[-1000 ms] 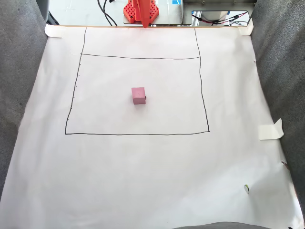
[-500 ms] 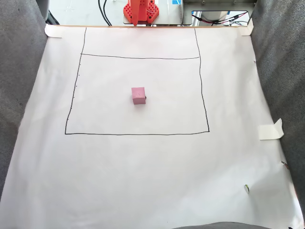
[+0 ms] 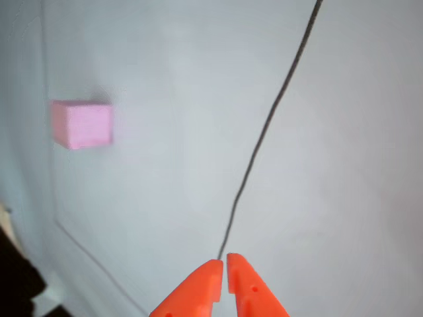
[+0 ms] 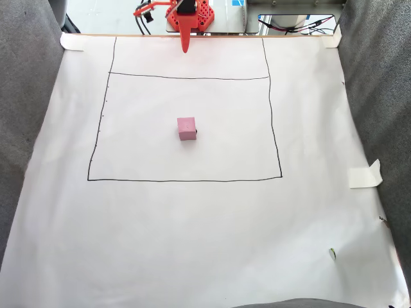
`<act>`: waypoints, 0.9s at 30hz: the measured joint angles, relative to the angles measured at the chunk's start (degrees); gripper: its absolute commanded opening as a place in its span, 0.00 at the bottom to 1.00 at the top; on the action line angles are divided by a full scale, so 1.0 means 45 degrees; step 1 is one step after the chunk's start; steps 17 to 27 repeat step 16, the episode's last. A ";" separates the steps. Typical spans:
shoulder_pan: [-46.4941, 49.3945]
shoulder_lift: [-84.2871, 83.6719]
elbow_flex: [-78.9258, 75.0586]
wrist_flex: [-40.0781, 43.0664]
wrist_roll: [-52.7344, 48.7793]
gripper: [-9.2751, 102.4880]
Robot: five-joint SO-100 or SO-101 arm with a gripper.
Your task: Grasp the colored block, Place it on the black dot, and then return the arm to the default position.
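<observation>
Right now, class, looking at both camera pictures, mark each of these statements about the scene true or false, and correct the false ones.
1. The colored block sits inside the drawn rectangle on the white paper. True.
2. The gripper is clamped on the block. False: it is at the far edge of the paper in the fixed view, well apart from the block, holding nothing.
3. The orange fingertips are nearly together. True: the other view shows just a thin slit between them.
4. The block is blue. False: it is pink.
5. A piece of tape is stuck at the paper's right edge in the fixed view. True.
</observation>
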 measured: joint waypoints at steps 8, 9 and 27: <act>0.0098 -0.0059 0.0488 -0.0137 -0.1289 0.08; 0.0098 -0.0059 0.0488 -0.0137 -0.1309 0.08; -0.0039 -0.0059 0.0488 -0.0137 -0.1426 0.08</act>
